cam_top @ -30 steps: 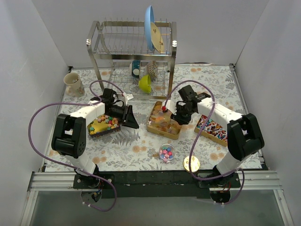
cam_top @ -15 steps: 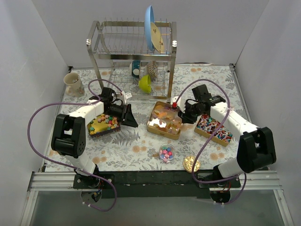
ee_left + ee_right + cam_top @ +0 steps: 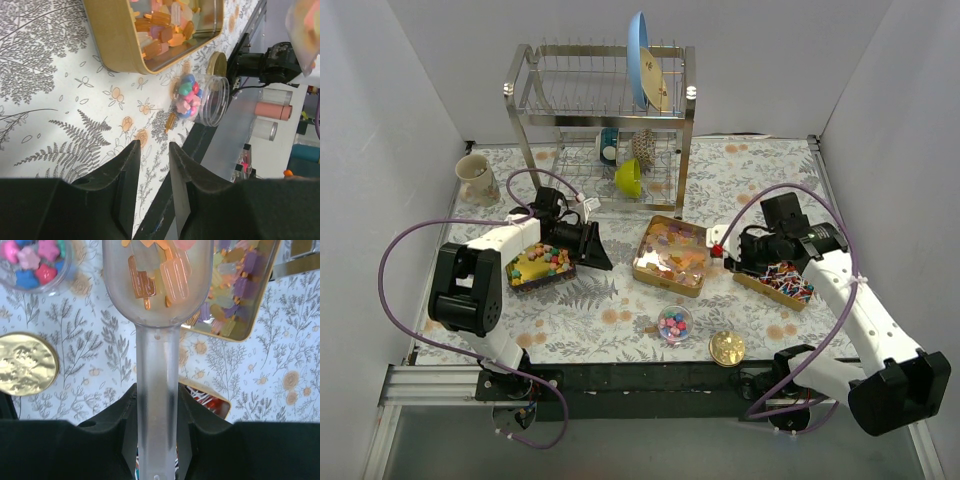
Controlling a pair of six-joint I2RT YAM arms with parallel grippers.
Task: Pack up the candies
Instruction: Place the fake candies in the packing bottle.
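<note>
My right gripper (image 3: 156,395) (image 3: 738,250) is shut on the handle of a translucent scoop (image 3: 157,340). The scoop's bowl holds orange lolly-shaped candies (image 3: 165,275) above the middle tin (image 3: 670,258) of orange-yellow candies, left of the right tin (image 3: 778,277) of red-white-blue wrapped ones. A small clear jar (image 3: 674,323) (image 3: 35,262) holds multicoloured candies. My left gripper (image 3: 152,150) (image 3: 596,255) has its jaws a little apart and empty, beside the left tin (image 3: 538,266) of multicoloured sweets.
A round gold lid (image 3: 727,347) (image 3: 25,362) lies near the front edge. One loose candy (image 3: 171,122) lies by the jar. A dish rack (image 3: 605,100) with a blue plate (image 3: 641,60) and a yellow-green bowl (image 3: 629,177) stands at the back, with a mug (image 3: 476,178) at the back left.
My right arm has drawn back to the right, carrying the scoop with candies in it. The left arm has not moved.
</note>
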